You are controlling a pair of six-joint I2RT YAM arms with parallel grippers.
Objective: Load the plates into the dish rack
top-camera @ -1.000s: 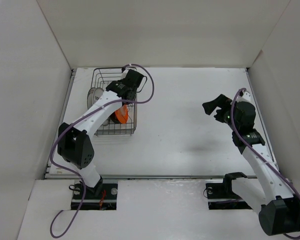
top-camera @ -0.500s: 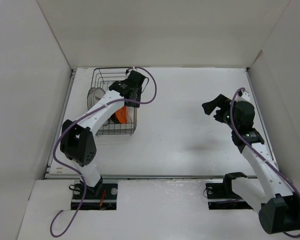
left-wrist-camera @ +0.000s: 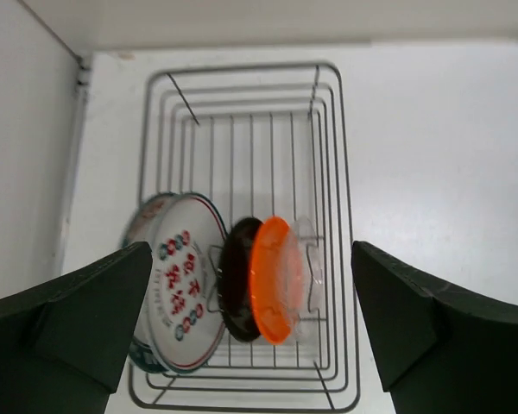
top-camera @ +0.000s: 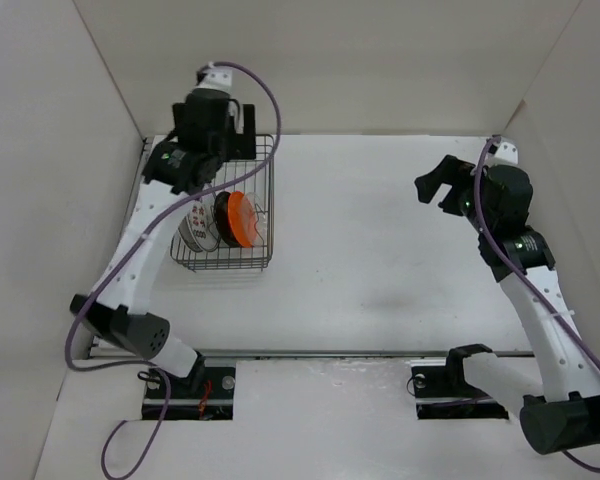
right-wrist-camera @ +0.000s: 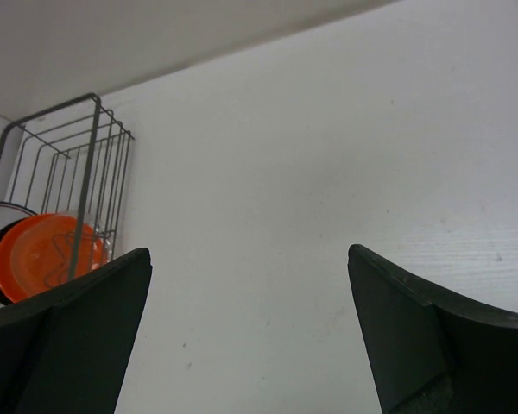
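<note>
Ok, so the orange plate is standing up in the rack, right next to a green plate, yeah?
Almost. The plate next to it is black, not green. The left wrist view shows the orange plate standing on edge in the rack, with the black plate right beside it.

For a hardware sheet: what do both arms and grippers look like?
The left arm and right arm have white tubular links, black joint housings and a purple cable each. The left gripper and right gripper are black with wedge-shaped fingers.
</note>
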